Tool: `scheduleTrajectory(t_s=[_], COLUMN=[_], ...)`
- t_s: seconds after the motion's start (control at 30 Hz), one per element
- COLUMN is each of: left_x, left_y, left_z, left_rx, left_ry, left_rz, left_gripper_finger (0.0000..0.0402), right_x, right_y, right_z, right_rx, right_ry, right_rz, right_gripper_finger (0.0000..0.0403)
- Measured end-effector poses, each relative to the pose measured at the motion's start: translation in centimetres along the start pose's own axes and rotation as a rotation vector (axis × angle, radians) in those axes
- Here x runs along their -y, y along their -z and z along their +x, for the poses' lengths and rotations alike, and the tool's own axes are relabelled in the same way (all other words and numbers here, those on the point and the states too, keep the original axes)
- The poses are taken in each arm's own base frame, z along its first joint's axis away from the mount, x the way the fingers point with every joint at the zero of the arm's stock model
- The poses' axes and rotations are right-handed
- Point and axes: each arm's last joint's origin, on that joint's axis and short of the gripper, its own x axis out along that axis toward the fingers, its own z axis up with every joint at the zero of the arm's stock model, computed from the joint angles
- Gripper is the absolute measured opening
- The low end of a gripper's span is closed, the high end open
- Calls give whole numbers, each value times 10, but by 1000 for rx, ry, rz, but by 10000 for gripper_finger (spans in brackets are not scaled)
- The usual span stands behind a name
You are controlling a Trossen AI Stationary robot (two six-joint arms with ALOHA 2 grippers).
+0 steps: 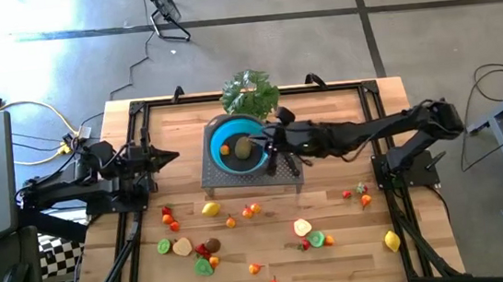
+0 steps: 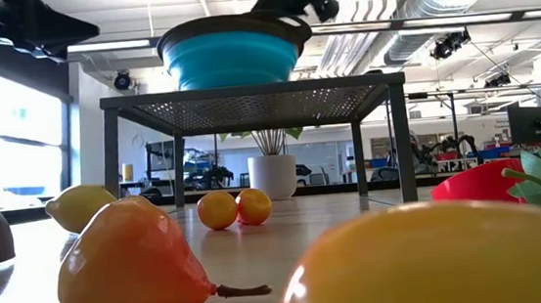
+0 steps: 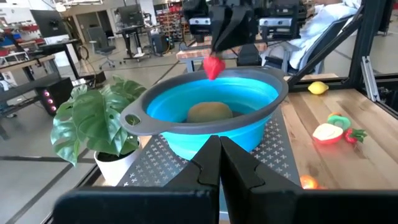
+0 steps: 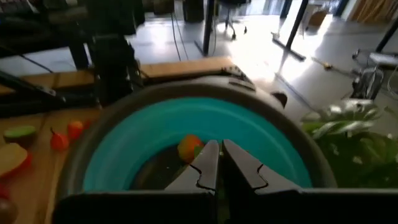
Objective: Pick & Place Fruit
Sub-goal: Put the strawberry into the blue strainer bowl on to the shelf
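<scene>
The blue bowl (image 1: pixel 225 130) stands on a grey mesh stand (image 1: pixel 283 177) at the table's far middle. A brown fruit (image 3: pixel 209 112) and an orange one (image 4: pixel 188 148) lie in it. My right gripper (image 3: pixel 216 55) reaches in from the right and is shut on a small red fruit (image 3: pixel 213 66) just above the bowl's right rim. My left gripper (image 1: pixel 172 156) hangs shut and holds nothing, left of the stand, pointing level at the bowl. Many small fruits lie on the table's near half, among them a lemon (image 1: pixel 210 209) and an orange pear (image 2: pixel 128 267). My right gripper pinches the red fruit by its top (image 3: pixel 214 60) between the ends of its two fingers. The fingers come from the table's right side, slanting a little downward. The fruit hangs below the fingertips, clear of the bowl, over the inside of its right rim (image 3: pixel 273 78).
A leafy green plant (image 1: pixel 250 93) stands just behind the bowl. Loose fruits and slices are scattered over the near half of the table, with another lemon (image 1: pixel 391 239) at the near right. Black frame rails (image 1: pixel 130 125) run along the table's edges.
</scene>
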Motion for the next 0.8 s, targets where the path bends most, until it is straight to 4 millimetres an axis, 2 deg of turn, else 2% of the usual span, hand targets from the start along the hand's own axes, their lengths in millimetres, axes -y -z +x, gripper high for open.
scheduleTrajectory(t_s=[0.23,0.53,0.63,0.8], left_x=[0,1,1,1], left_y=[4,4,4,4], left_z=[0,0,0,0], left_rx=[-37,-44,-44,-44], left_ry=[4,4,4,4], left_rz=[-7,-7,-8,-11], left_gripper_finger=[0,0,0,0], right_x=[1,2,2,2], right_y=[-11,-12,-10,-10], right_z=[17,15,15,15], right_rx=[-126,-160,-179,-171], right_ry=[25,31,34,37], right_rz=[-16,-9,-47,-40], right_gripper_finger=[4,11,35,101])
